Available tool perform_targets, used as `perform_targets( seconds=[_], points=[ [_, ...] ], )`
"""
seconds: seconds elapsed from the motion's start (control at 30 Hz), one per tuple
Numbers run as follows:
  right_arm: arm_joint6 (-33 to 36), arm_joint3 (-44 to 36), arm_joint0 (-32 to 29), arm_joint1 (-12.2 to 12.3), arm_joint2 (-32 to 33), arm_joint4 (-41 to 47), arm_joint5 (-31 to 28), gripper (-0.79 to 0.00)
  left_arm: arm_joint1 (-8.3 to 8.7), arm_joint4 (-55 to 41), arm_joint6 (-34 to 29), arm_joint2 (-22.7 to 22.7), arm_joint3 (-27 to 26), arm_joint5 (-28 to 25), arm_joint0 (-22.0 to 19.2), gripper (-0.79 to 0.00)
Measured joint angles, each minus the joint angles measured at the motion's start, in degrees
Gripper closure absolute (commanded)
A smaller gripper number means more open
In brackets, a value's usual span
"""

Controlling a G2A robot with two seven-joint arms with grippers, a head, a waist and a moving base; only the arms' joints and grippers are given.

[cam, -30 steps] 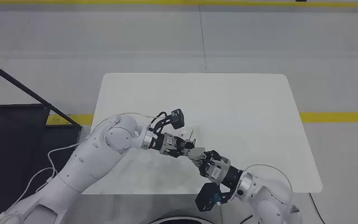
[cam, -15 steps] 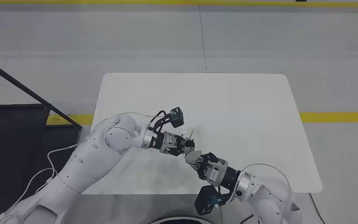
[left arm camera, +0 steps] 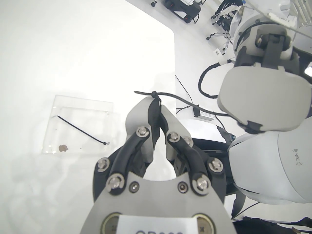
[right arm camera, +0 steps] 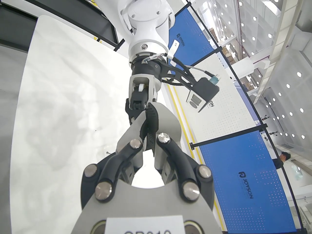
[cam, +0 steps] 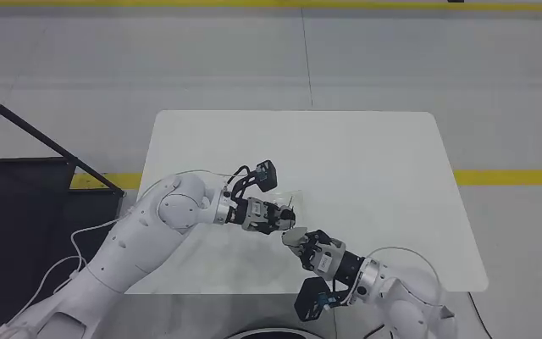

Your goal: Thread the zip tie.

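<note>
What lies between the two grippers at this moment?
The black zip tie. In the left wrist view its strap spans the gap from the left gripper, whose fingers pinch it near its head, across to the right gripper.

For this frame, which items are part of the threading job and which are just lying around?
In the job: zip tie, stretched between both grippers; left gripper, shut on its head; right gripper, on its strap.
Lying about: spare zip tie, inside the clear tray; brown scrap, in the same tray.
</note>
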Motion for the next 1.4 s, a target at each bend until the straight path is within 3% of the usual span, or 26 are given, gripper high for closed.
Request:
perform_targets(
  seconds=[0.43, 0.47, 0.5, 0.6, 0.73, 0.87, 1.07, 1.23, 1.4],
  points=[
    [3.7, -0.3, 0.2, -0.3, -0.7, 1.0, 1.9, 0.0, 0.11, 0.8, 1.0, -0.6, -0.1, -1.0, 0.6, 0.0],
    [3.7, -0.4, 0.2, -0.3, -0.7, 1.0, 2.0, -0.055, 0.12, 0.8, 1.1, -0.6, -0.1, -1.0, 0.6, 0.0],
    [3.6, -0.4, 0.2, -0.3, -0.7, 1.1, 2.0, -0.182, 0.12, 0.7, 1.1, -0.7, 0.0, -1.0, 0.6, 0.0],
    [3.2, -0.6, 0.0, -0.3, -0.5, 1.4, 2.1, -0.32, 0.13, 0.7, 1.2, -0.8, 0.1, -0.9, 0.6, 0.0],
    [2.4, -0.9, -0.5, -0.2, 0.1, 1.5, 2.5, -0.477, 0.12, 0.6, 1.3, -0.9, 0.2, -0.6, 0.6, 0.0],
    [0.3, -1.4, -1.6, 0.1, 1.3, 1.9, 2.5, -0.563, 0.12, 0.5, 1.4, -1.1, 0.2, -0.3, 0.5, 0.0],
    [-1.8, -2.4, -4.0, 0.6, 3.9, 1.2, 2.1, -0.502, 0.17, 0.4, 1.5, -1.3, -0.2, -0.2, 0.6, 0.0],
    [-0.8, -2.6, -4.7, 0.7, 4.5, 1.1, 2.4, -0.351, 0.15, 0.8, 0.9, -1.0, -0.8, -0.3, 0.8, 0.0],
    [2.6, -2.1, -3.8, 0.5, 3.4, 1.9, 1.9, -0.345, 0.07, 1.2, 0.4, -0.5, -0.9, -1.0, 0.8, 0.0]
  ],
)
